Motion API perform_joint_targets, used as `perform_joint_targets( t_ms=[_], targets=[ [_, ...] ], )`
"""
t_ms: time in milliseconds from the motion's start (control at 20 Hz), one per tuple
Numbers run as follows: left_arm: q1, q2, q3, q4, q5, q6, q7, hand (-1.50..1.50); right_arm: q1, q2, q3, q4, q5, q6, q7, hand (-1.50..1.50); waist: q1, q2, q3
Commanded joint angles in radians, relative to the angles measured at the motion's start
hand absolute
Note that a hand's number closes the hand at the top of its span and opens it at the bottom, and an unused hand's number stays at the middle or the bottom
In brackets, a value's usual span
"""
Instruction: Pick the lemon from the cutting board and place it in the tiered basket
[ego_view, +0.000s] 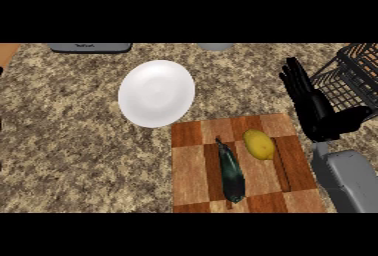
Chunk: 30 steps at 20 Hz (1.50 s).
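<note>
Fingers (299, 80) straight, R hand (316, 112) beside board, yellow oval lemon (259, 144)

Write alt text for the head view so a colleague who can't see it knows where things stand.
A lemon lies untouched on a wooden cutting board beside a dark eggplant. The right hand, fingers straight, hovers between the board and the wire tiered basket. A white plate sits on the counter.

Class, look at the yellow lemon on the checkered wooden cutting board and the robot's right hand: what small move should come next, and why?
Probably the right hand should move left and down toward the yellow lemon. Its fingers are straight and hold nothing, it sits off the checkered wooden cutting board, and the lemon lies untouched beside the dark eggplant, not yet in the black wire tiered basket.
</note>
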Motion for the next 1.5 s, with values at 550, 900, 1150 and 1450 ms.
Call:
perform_joint_targets(
  t_ms=[550,900,1150,1450],
  targets=[
    [0.121,-0.078,-0.178,0.016,-0.086,-0.128,-0.044,0.0,0.261,-0.063,-0.122,-0.058,0.147,-0.407,0.241,-1.5,-0.043,-0.017,0.001],
    [0.087,-0.116,-0.197,0.015,-0.127,-0.12,-0.019,0.0,0.361,-0.347,-0.067,-0.43,0.179,-0.222,0.571,-1.5,-0.03,-0.017,0.002],
    [0.108,-0.113,-0.194,0.007,-0.119,-0.14,-0.048,0.0,0.235,-0.547,-0.005,-0.494,0.144,0.01,0.815,-1.5,0.001,-0.013,-0.001],
    [0.115,-0.146,-0.194,0.024,-0.152,-0.134,-0.071,0.0,0.035,-0.529,0.073,-0.521,0.126,0.104,1.088,-1.5,0.011,-0.009,0.003]
  ],
)
